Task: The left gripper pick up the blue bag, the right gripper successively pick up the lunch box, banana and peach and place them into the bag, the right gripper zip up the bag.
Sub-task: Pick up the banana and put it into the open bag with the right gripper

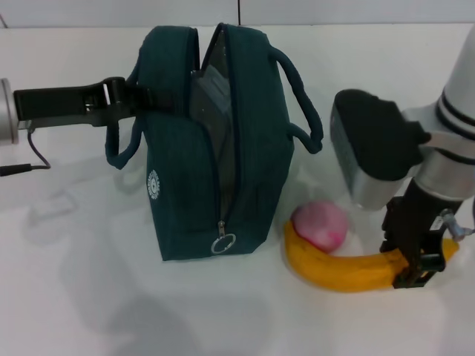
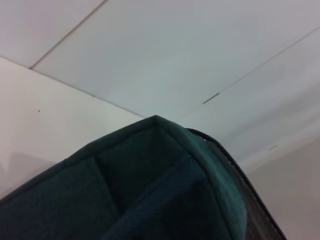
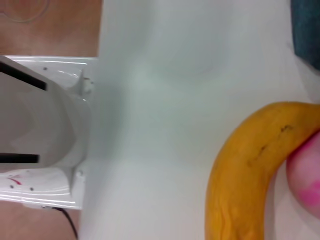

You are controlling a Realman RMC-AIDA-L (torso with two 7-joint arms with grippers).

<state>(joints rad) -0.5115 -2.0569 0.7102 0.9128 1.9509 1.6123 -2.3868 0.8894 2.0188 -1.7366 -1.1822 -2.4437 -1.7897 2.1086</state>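
Bag (image 1: 178, 156), dark teal with two loop handles, stands upright on the white bench (image 1: 74, 297), its top zip open so the silver lining shows in the gap. The ring zip pull hangs low at its near end, beside a small round white logo. The left hand (image 1: 122, 100) reaches in from the left at the bag's upper far corner, closed on the bag's left side by the opening. In the left wrist view only a corner of the teal fabric (image 2: 150, 190) shows. The banana (image 1: 349, 268) lies on the bench just right of the bag, curved around the pink peach (image 1: 320, 225), which touches it. The right hand (image 1: 417, 261) is down over the banana's right end, its fingers closing around that end.
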